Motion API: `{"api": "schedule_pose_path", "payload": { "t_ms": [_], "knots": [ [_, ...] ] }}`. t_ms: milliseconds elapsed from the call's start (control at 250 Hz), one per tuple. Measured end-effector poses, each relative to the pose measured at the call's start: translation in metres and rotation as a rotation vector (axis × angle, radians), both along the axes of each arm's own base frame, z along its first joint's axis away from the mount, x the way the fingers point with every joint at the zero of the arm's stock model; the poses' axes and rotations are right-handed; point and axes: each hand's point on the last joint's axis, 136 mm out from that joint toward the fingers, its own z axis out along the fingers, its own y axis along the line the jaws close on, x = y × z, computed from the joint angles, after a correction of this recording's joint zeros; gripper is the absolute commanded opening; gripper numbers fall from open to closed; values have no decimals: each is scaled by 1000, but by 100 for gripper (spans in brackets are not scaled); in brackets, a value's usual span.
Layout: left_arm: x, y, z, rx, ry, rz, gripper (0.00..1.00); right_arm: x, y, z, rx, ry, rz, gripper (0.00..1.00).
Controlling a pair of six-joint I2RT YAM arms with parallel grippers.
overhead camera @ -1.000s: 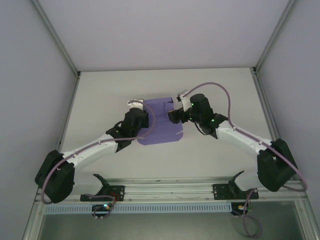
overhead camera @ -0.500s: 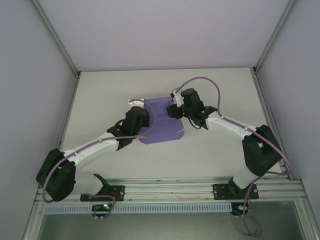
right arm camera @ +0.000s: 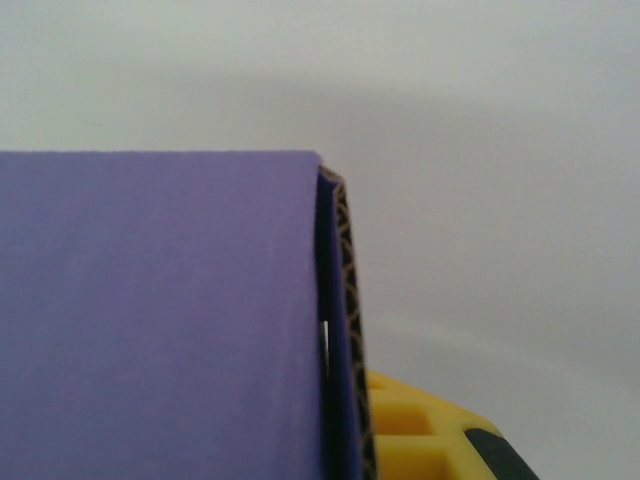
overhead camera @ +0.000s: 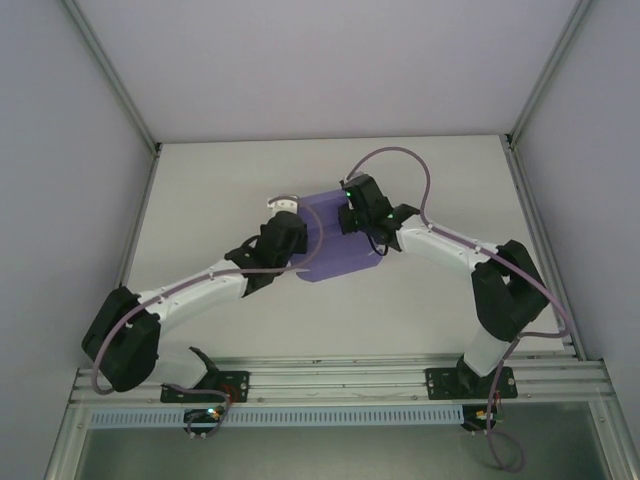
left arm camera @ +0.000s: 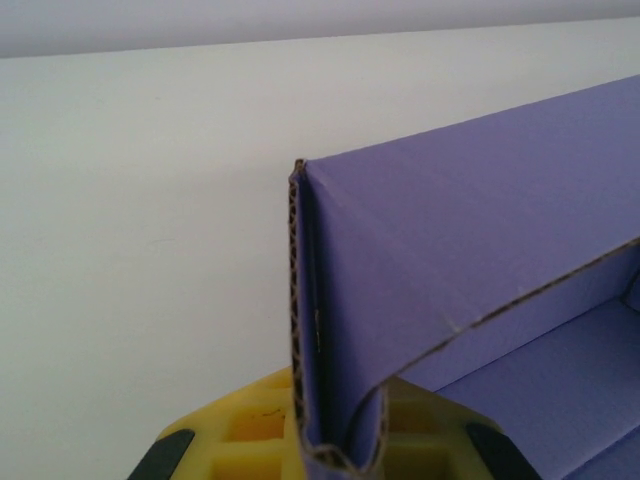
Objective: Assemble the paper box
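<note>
My top camera sits high behind the rig and looks down and forward over the whole bench. It is far enough off to take in the left arm, the right arm and the back wall. The left wrist camera rides low, almost against the paper box, looking past its upright edge across the bench toward the back wall. The right wrist camera is nearer yet: the paper box covers its left half, and the background is a blur. All three share the paper box.
</note>
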Motion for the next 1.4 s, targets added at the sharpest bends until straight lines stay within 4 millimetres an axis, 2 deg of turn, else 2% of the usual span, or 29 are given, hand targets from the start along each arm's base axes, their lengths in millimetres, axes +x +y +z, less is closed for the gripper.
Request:
{"api": "schedule_pose_path", "payload": {
  "t_ms": [268,619,699,731,886,1074,1238,1402],
  "knots": [
    [1,-2,-1,-37,48,49,0,1,-10,1,-149,-2,-139,0],
    [0,-4,-6,-116,95,58,0,6,-14,1,-243,-59,-190,0],
    [1,-4,-6,-123,91,55,0,4,-15,1,-203,-46,-232,4],
    [1,-5,-6,-125,91,53,0,3,-15,1,-185,-39,-247,0],
    [0,-6,-7,-107,90,32,0,-9,-17,-6,-19,15,-283,0],
    [0,-9,-3,-119,81,14,0,-12,-20,-2,170,45,-299,0],
    [0,-11,1,-130,63,-4,0,-14,-23,0,256,55,-334,0],
    [-2,-13,-2,-126,63,-20,0,-15,-24,-5,280,68,-360,0]
  ]
}}
